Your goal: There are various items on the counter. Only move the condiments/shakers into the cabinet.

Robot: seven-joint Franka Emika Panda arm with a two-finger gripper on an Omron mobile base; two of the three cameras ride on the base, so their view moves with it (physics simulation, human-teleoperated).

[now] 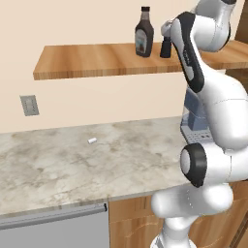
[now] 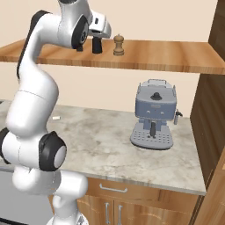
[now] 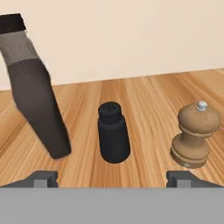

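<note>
A: Beige wall behind, and along the light-brown wood-grain plank shelf [image 3: 144, 94]: dark brown syrup bottle with black cap [image 3: 33, 87], small black shaker [image 3: 113, 133], short tan wooden pepper mill [image 3: 194, 135], all upright

B: Grouped as condiments, I'd judge. Pincer [image 3: 113, 178]?

A: Tips wide apart, holding nothing, shaker free between them. Tiny white cylinder [image 1: 92, 141] lies on the marbled stone counter [image 1: 58, 164]
</note>
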